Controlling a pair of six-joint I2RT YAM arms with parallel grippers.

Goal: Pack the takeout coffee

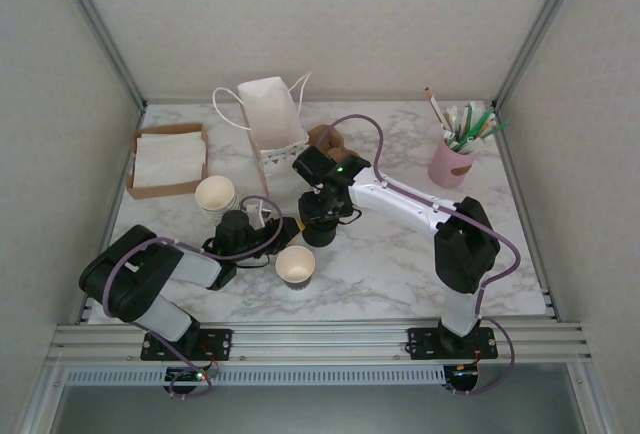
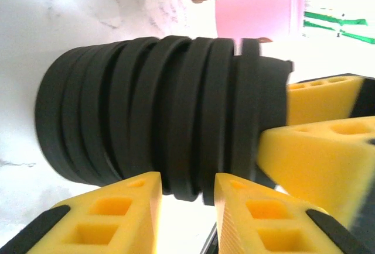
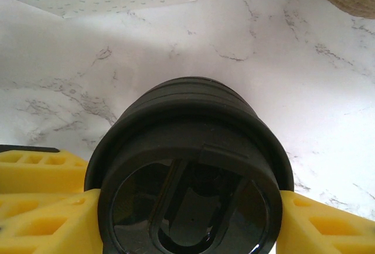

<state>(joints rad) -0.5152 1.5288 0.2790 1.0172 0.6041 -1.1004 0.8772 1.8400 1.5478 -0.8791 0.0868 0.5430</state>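
Note:
The takeout coffee cup (image 1: 295, 266) is cream-white, has no lid on it and stands alone on the marble near the front, just below both grippers. A squat black stack of lids (image 1: 320, 229) stands behind it. My right gripper (image 1: 320, 216) comes down from above and is shut on the top lid (image 3: 187, 166), with a yellow finger on each side. My left gripper (image 1: 293, 231) reaches in from the left, and its yellow fingers (image 2: 135, 207) are at the rims in the upper part of the lid stack (image 2: 146, 113). The right gripper's yellow fingers (image 2: 322, 154) hold the stack's top end.
A taller stack of lidless cups (image 1: 216, 197) stands left of the grippers. A white paper bag (image 1: 272, 114) stands open at the back, with brown sleeves (image 1: 325, 139) beside it. A napkin tray (image 1: 168, 159) is at the far left and a pink pen cup (image 1: 452, 162) at the right.

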